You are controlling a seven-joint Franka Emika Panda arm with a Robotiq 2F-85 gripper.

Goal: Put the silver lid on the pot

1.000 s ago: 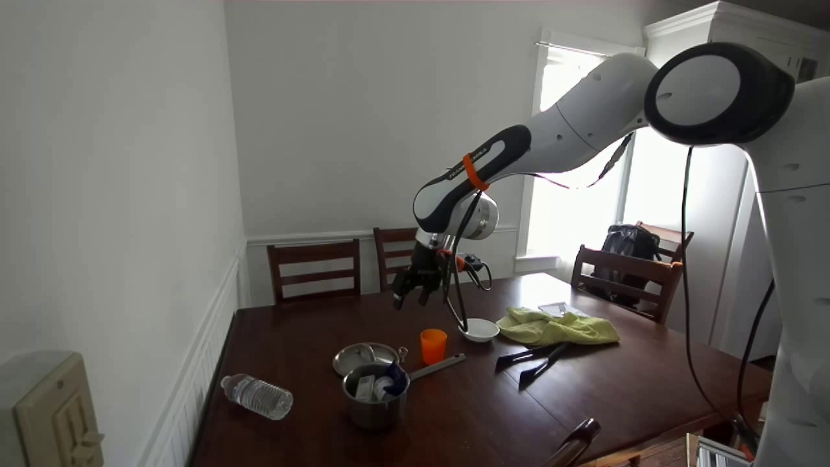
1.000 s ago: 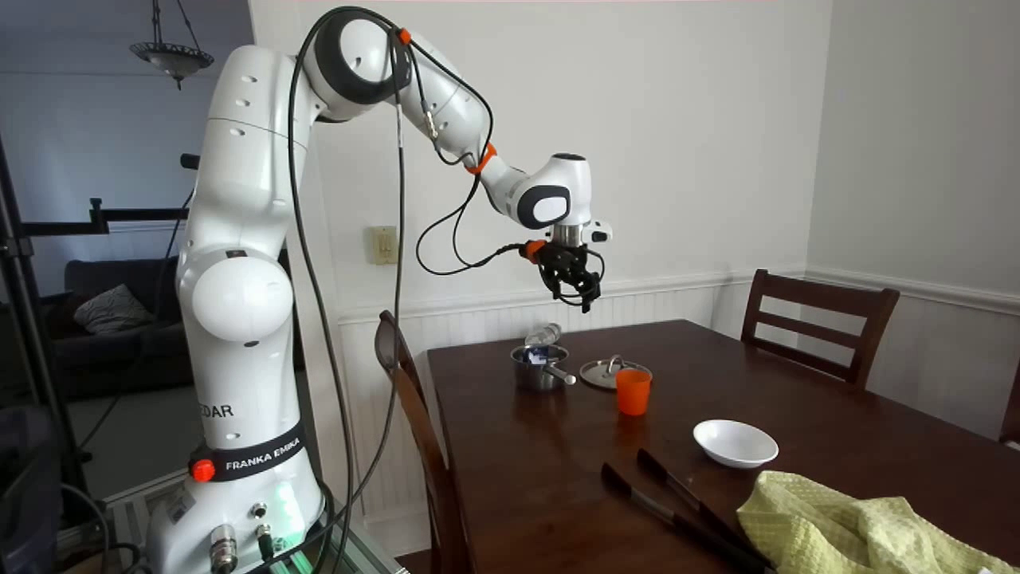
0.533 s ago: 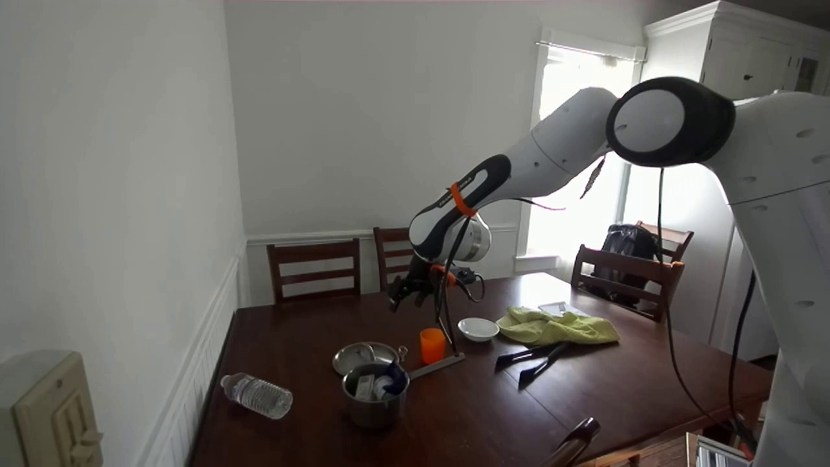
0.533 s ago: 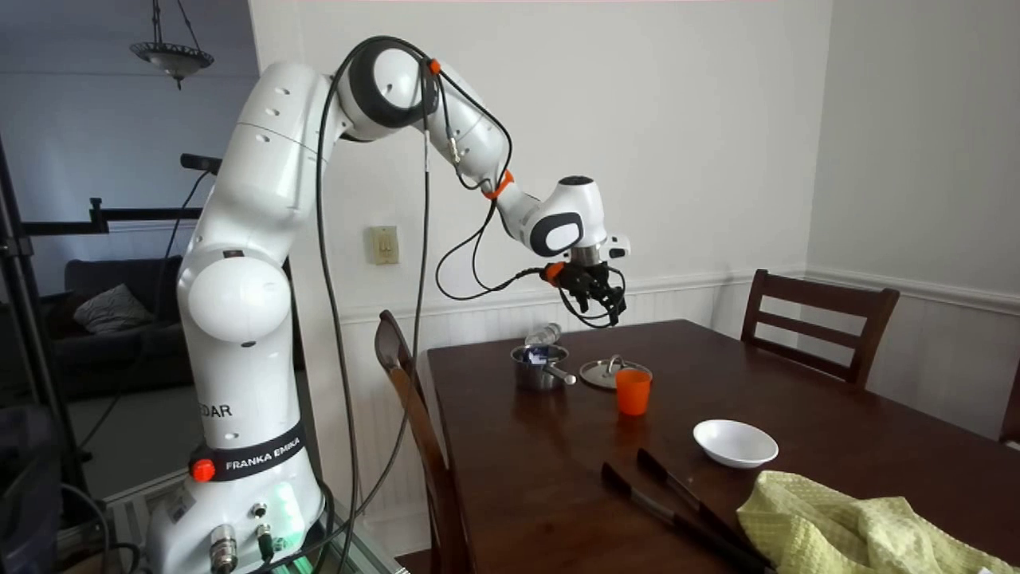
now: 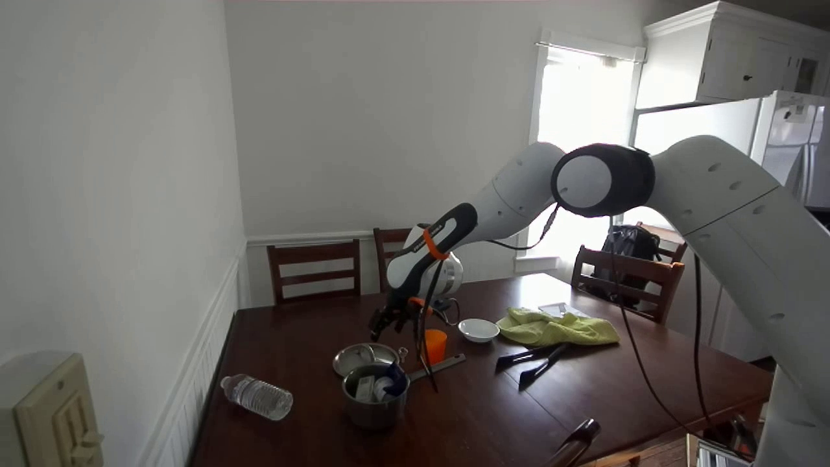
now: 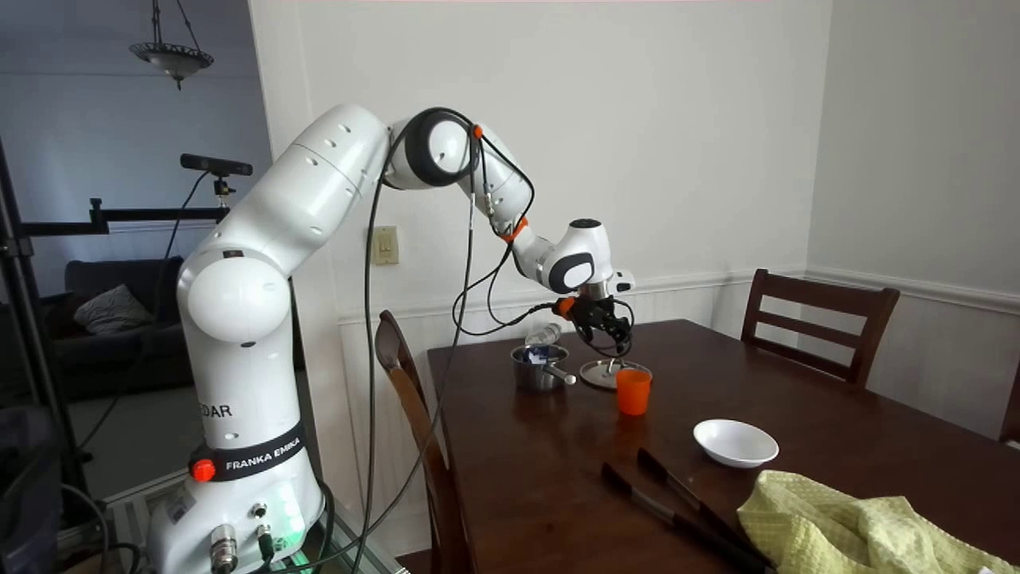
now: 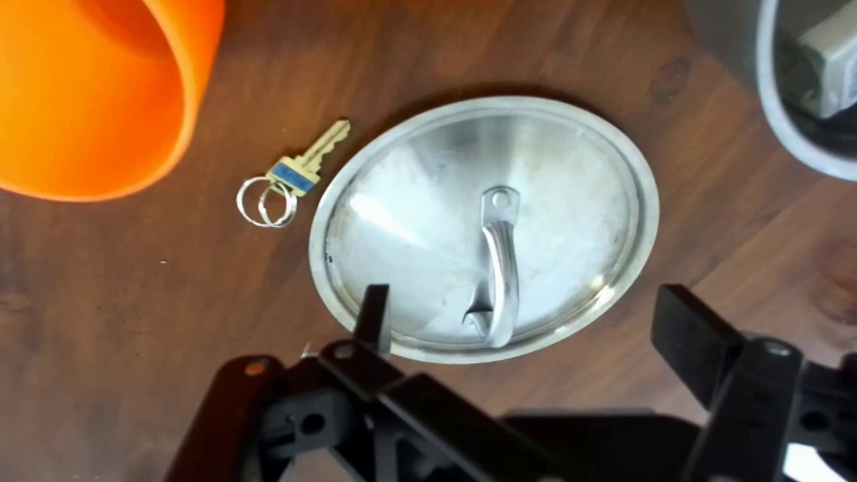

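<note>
The silver lid [image 7: 422, 227] lies flat on the table with its arched handle [image 7: 503, 281] upward; it also shows in both exterior views [image 5: 352, 358] [image 6: 596, 377]. The pot [image 5: 376, 413] stands beside the lid with a white box and a dark blue item inside. It shows in an exterior view [image 6: 535, 375] and at the wrist view's top right [image 7: 730, 40]. My gripper [image 7: 525, 294] is open and empty above the lid, apart from it; the handle appears between the spread fingers in the wrist view. The gripper shows in both exterior views [image 5: 395, 327] [image 6: 615, 343].
An orange cup [image 7: 100, 100] and a key with rings [image 7: 294, 175] sit near the lid. A plastic bottle [image 5: 259, 395] lies beyond the pot. A white bowl [image 6: 735, 443], black tongs [image 6: 677, 514] and a yellow-green cloth [image 6: 861, 526] are farther along the table.
My arm has reached forward and the gripper has come down, from high above the table to just above the lid. The lid, pot and other objects have not moved.
</note>
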